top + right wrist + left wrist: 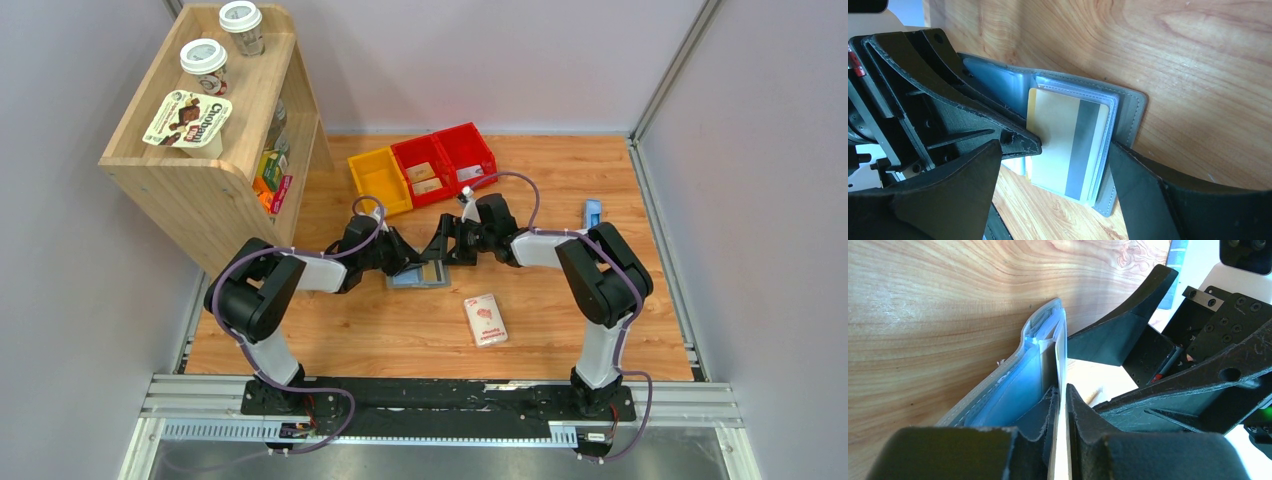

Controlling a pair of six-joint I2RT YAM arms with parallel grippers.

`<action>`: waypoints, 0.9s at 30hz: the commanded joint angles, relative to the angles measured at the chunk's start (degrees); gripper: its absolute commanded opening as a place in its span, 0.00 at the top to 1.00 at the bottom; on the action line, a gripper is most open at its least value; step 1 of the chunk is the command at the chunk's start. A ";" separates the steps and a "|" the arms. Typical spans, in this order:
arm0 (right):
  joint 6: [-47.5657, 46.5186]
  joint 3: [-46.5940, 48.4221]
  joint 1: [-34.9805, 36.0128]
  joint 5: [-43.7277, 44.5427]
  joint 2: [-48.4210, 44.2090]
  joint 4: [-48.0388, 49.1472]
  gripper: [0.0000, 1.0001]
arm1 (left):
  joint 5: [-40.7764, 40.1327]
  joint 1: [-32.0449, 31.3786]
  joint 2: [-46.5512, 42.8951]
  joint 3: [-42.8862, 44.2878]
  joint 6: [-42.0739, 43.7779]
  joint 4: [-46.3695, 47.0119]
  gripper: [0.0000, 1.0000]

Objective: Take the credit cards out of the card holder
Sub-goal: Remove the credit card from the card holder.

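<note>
— Left gripper [1062,390], up close, is pinching one credit card [1068,145] by its thin edge.
— Where's the card holder [420,276]?
— Open on the wood at frame centre, the card lying on its clear sleeves. Right gripper [445,252], just right of it, stands spread wide across its end.
— Room to move?
— Bare table [330,340] lower left; packet [485,320] lower right of centre, well apart.
</note>
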 commanded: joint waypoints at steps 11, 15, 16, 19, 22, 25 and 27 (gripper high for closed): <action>0.05 -1.70 0.67 1.50 4.69 -0.90 0.14 | -0.05 0.98 -6.12 -2.60 1.08 2.08 0.87; 0.05 -1.70 0.58 1.76 4.87 -0.90 0.14 | 0.04 1.15 -6.74 -3.39 0.91 1.90 0.87; 0.05 -1.78 0.50 1.85 4.95 -0.90 0.14 | 0.04 1.24 -6.91 -3.57 0.91 1.90 0.87; 0.05 -1.96 0.50 1.94 5.04 -0.90 0.14 | 0.04 1.59 -7.88 -4.27 1.09 1.81 0.87; -0.04 -1.87 0.50 2.03 5.13 -0.90 0.14 | -0.31 1.94 -8.67 -4.89 1.61 0.94 0.87; -0.12 -1.78 0.50 2.12 5.13 -0.90 0.14 | -0.40 2.21 -9.11 -5.50 1.61 0.32 0.88; -0.13 -1.78 0.50 2.12 5.30 -0.99 0.14 | -0.31 2.30 -9.38 -5.94 1.79 0.32 0.88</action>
